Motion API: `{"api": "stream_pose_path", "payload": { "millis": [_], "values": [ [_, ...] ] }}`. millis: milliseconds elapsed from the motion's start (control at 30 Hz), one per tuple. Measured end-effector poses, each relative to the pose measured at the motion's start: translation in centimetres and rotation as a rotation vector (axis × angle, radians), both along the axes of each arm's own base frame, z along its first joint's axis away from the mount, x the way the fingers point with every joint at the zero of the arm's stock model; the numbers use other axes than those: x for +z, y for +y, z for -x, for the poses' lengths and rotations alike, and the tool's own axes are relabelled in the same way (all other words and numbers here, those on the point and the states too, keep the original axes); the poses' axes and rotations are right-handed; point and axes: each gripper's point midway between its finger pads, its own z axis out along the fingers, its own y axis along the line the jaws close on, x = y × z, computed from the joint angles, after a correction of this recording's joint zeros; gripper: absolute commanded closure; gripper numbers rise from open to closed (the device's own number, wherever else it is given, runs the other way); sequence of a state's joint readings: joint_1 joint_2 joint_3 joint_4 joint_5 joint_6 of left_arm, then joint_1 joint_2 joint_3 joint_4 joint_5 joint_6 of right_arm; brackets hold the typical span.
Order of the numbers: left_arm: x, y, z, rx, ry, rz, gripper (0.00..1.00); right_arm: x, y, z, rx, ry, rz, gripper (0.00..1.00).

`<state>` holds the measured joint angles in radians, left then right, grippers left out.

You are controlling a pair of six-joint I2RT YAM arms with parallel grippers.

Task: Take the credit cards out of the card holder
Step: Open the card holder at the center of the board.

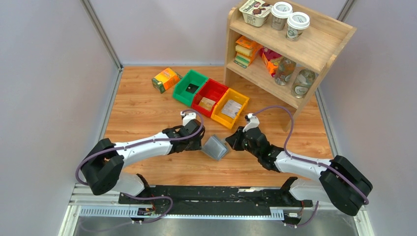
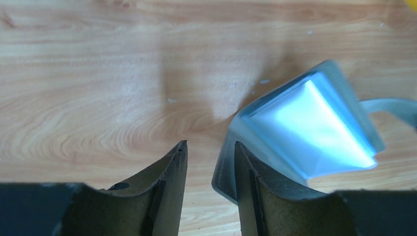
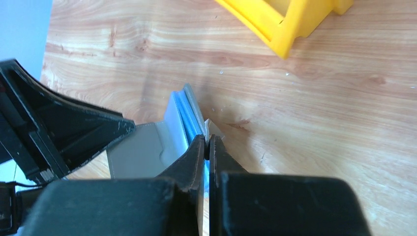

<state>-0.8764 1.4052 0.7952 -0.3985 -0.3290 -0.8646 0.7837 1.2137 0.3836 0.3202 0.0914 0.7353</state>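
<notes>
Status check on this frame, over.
Right pincer shut on holder edge. Left pincer open, holder corner between its fingers. Yellow bin near, not blocking.

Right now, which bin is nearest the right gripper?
The yellow bin, at the row's right end, closest to the right gripper; the red bin and green bin sit farther left.

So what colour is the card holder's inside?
Card holder inside: shiny blue-grey, best in left wrist view.
</notes>
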Motion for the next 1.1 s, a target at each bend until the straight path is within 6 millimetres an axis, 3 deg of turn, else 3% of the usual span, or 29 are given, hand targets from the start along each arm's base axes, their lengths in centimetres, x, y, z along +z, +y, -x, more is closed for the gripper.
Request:
{"api": "stream_pose_path", "payload": {
  "millis": [200,433,600,733,867,1100],
  "values": [
    [-0.8,0.9,1.7,0.008,0.039,0.028,0.52,0.3,-1.6,-0.4,-0.085,-0.007,0.013,1.0],
    [-1.5,1.1,2.9,0.003,0.073,0.058,0.57,-0.8,-3.0,-0.5,-0.166,0.036,0.045,0.98],
    [-2.8,0.3,3.2,-0.019,0.123,0.049,0.69,-2.8,-4.0,-0.1,-0.208,0.101,0.1,0.84],
    [-3.8,0.0,3.5,-0.035,0.164,0.033,0.8,-3.6,-4.6,0.3,-0.22,0.142,0.145,0.58],
    [-3.6,-0.4,3.2,-0.048,0.161,0.031,0.85,-2.7,-4.3,0.1,-0.21,0.15,0.169,0.38],
    [-2.8,-1.1,1.1,-0.076,0.104,-0.023,0.87,0.2,-3.1,-0.2,-0.137,0.125,0.192,0.25]
  ]
}}
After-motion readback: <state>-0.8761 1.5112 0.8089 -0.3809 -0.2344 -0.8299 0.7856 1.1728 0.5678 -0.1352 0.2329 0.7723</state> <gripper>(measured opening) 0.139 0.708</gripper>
